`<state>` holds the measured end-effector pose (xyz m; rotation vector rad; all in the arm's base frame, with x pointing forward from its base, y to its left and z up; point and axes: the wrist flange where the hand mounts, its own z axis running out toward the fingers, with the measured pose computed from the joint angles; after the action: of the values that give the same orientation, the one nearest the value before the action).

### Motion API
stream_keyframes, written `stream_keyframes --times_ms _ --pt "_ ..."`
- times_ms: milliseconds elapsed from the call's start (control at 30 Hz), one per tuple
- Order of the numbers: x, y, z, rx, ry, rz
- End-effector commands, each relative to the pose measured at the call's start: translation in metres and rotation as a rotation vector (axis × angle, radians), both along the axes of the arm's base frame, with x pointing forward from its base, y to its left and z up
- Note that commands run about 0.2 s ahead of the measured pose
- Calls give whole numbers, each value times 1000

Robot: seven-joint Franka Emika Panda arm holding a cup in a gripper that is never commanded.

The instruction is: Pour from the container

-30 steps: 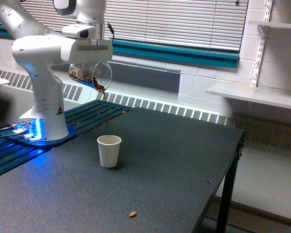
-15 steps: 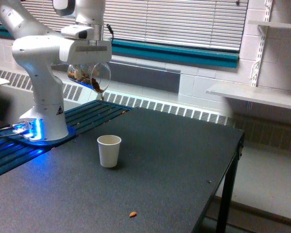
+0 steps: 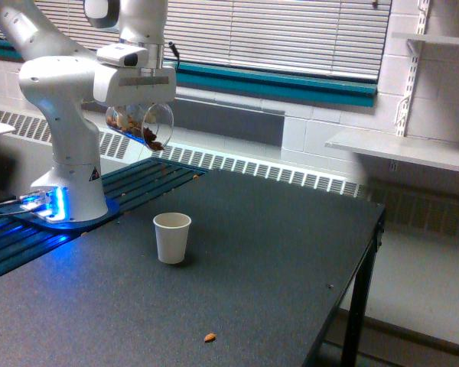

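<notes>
**Cup tipped further, nuts gathered at the lip, nothing yet caught below**

The clear plastic cup point(image 3: 141, 122) is held high in the air, laid over almost on its side, with its open mouth turned toward the exterior view's right and slightly downward. Over the last second it has stayed in about the same place, and the brown nuts point(image 3: 149, 136) inside have been carried along its lower wall until they are bunched at the lip. A small brown piece seen hanging just under the lip half a second ago is no longer seen there. It is judged that pouring is under way, with most of the nuts left in the cup.

The gripper point(image 3: 140, 103) is set directly above the cup and is closed on its wall; the jaws are pressed against the clear plastic, though how wide they stand cannot be read exactly behind the white housing.

Well below the gripper, and a little toward the exterior view's right of it, a white paper cup point(image 3: 172, 237) stands upright on the dark desk point(image 3: 275, 260). The lip of the clear cup appears to be roughly lined up over it; one stray nut point(image 3: 209, 337) is already lying on the desk, further below and nearer the camera.
</notes>
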<state>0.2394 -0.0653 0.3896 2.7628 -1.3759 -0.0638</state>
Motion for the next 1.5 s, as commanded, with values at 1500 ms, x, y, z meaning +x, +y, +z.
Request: stream_keyframes --times_ms 1500 --pt "8 -8 -22 5 90 21"
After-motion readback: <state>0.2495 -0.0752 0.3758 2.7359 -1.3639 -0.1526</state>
